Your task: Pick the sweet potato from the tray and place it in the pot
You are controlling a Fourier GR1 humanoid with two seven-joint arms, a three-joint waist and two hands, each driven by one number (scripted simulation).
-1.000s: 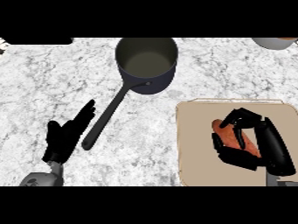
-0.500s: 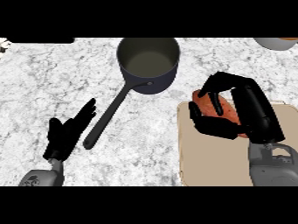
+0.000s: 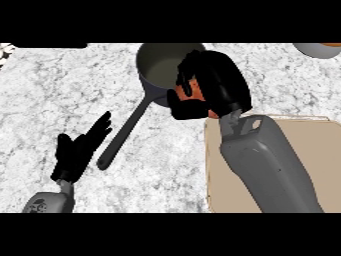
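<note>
Orange sweet potato (image 3: 191, 91), one, in right hand (image 3: 219, 82).

sweet potato (image 3: 190, 91) mostly hidden inside right hand (image 3: 216, 82)

I'm looking at a kitchen. A grey-veined white marble counter (image 3: 69, 90) carries a dark long-handled saucepan (image 3: 154, 75) near its far edge. A beige rectangular tray (image 3: 328, 165) sits at the near right corner.
</note>
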